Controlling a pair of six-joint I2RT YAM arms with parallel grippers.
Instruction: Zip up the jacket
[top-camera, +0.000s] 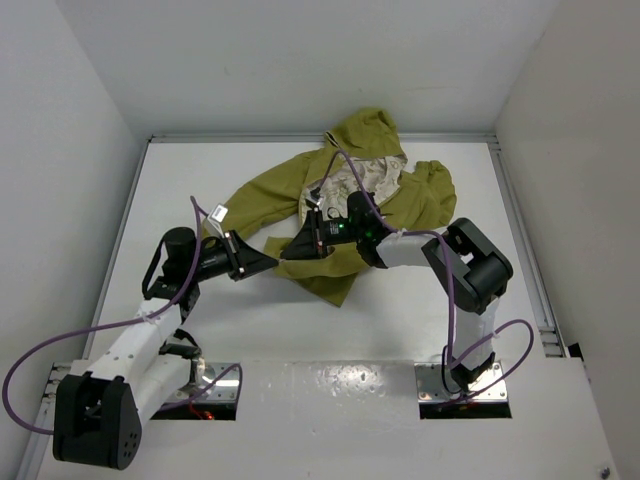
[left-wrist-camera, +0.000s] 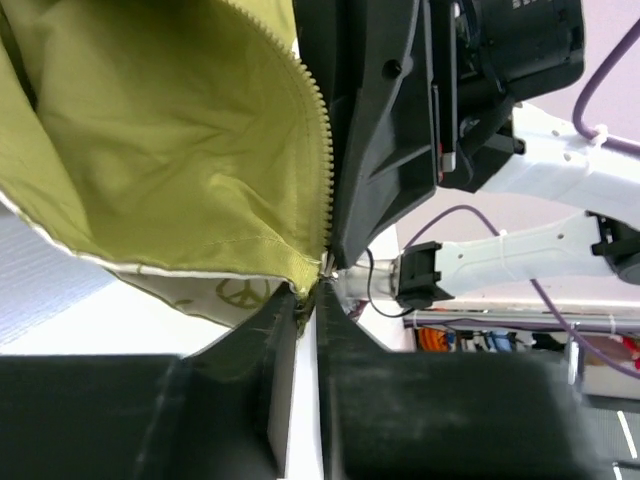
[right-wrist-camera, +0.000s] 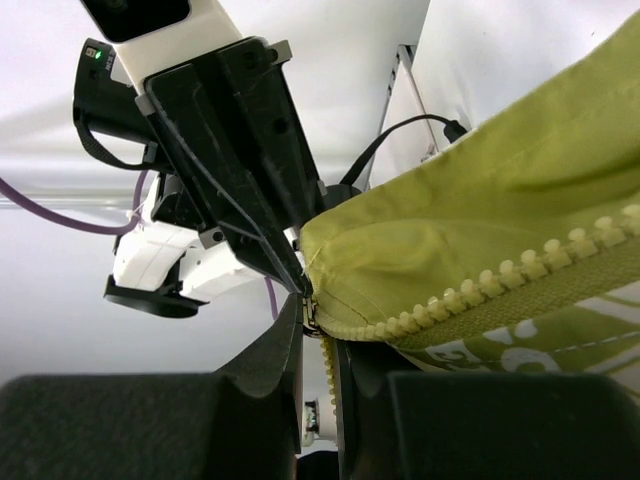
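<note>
While the left gripper (left-wrist-camera: 307, 335) and right gripper (right-wrist-camera: 318, 335) both pinch the jacket (top-camera: 270, 200) at the bottom of its zipper (left-wrist-camera: 322, 150), an uneven tug could yank the fabric free.

At the jacket (top-camera: 265, 200) hem, left hand (top-camera: 268, 263) meets right hand (top-camera: 293, 250).

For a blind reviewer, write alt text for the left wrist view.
The left gripper pinches a corner of the olive jacket, where its zipper teeth end. The right gripper pinches the same spot.
</note>
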